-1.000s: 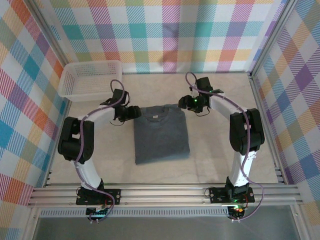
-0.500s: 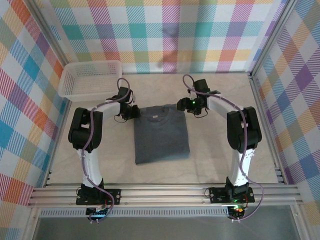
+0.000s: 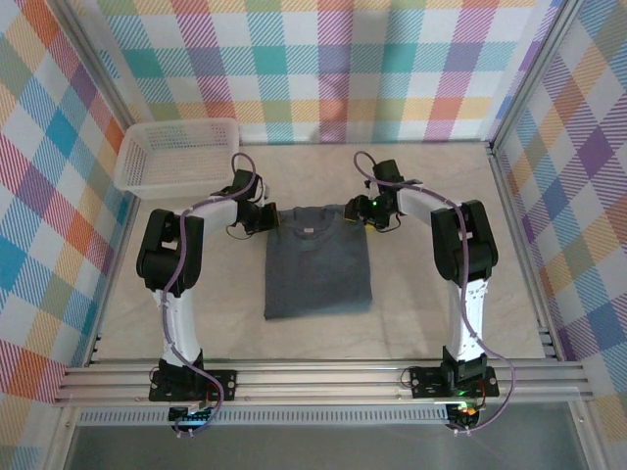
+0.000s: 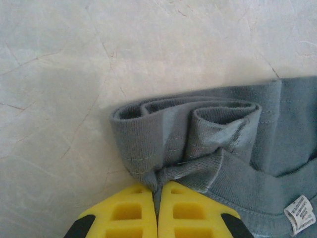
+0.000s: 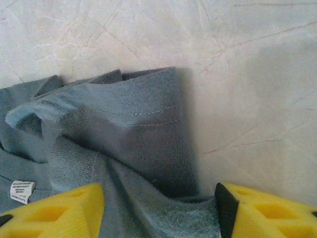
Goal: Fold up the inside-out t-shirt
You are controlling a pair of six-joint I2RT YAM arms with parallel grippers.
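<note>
Two grippers work the far edge of the shirt, one per corner. Left gripper (image 4: 158,187): yellow fingers (image 4: 124,218) pressed together w/ a pinch of grey cloth clamped btwn them, right at the rolled-up far-left corner beside the collar band. Right gripper (image 5: 158,194): jaws apart, one finger each side of the far-right corner, cloth bunched in the gap and touching the left finger; can't tell if it touches the right one, no squeeze seen. Both wrists sit low over the cloth, forearms angling in toward each other from the sides in the top view. Inside-out t-shirt (image 3: 318,266): dark slate-grey, lying as a tidy upright rectangle at mid-table btwn the two arms, collar end far from the bases, bottom edge toward them. Layers at both far corners are curled and stacked, stitch lines showing. White tag (image 4: 299,214) sits just below the collar band, approx. centred on the shirt's width. Table (image 3: 421,294): pale, marbled surface. White mesh basket (image 3: 181,126) at the far-left corner, well apart from the shirt. Plaid walls surround the table.
</note>
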